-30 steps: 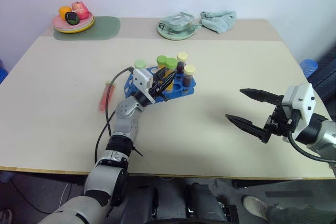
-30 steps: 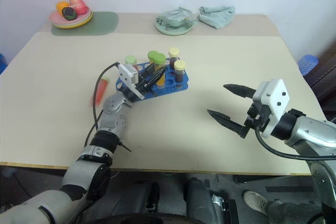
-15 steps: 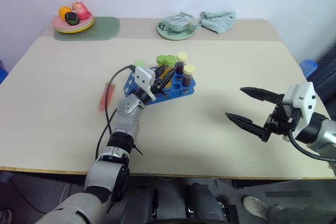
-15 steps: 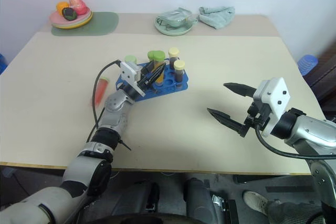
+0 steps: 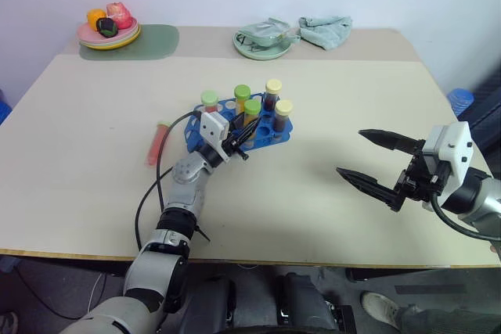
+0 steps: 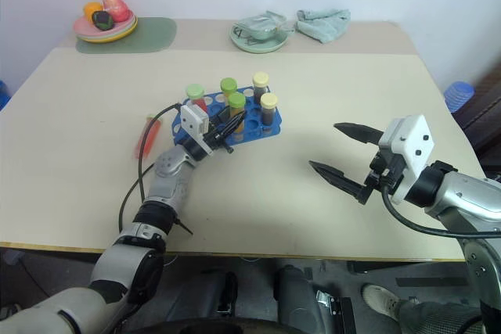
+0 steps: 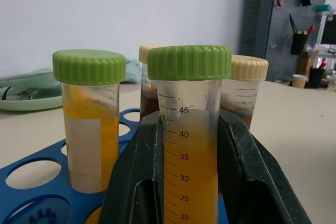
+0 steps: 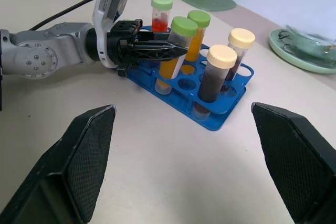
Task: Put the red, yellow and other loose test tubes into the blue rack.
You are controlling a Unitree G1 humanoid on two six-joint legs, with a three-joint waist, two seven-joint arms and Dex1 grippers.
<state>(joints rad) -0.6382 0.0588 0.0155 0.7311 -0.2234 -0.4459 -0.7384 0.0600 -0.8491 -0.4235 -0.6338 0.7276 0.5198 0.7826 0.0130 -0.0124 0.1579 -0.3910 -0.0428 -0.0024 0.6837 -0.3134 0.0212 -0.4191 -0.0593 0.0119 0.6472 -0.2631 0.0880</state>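
The blue rack (image 5: 275, 127) stands mid-table. It holds a red green-capped tube (image 5: 209, 101), a yellow green-capped tube (image 5: 242, 96) and two dark cream-capped tubes (image 5: 272, 90). My left gripper (image 5: 243, 127) is shut on another yellow green-capped test tube (image 7: 190, 145). That tube leans slightly, and its lower end sits in a front hole of the rack (image 8: 220, 116). A red test tube (image 5: 156, 143) lies loose on the table left of the rack. My right gripper (image 5: 350, 152) hangs open and empty over the table's right side.
At the back left a plate of colourful items (image 5: 109, 33) rests on a green mat (image 5: 156, 41). A pale green dish (image 5: 263, 41) and a crumpled cloth (image 5: 326, 30) sit at the back centre. My left arm's black cable (image 5: 160, 158) loops near the loose tube.
My left gripper has come down with the yellow tube, which now stands lower among the racked tubes. The right gripper has stayed where it was.
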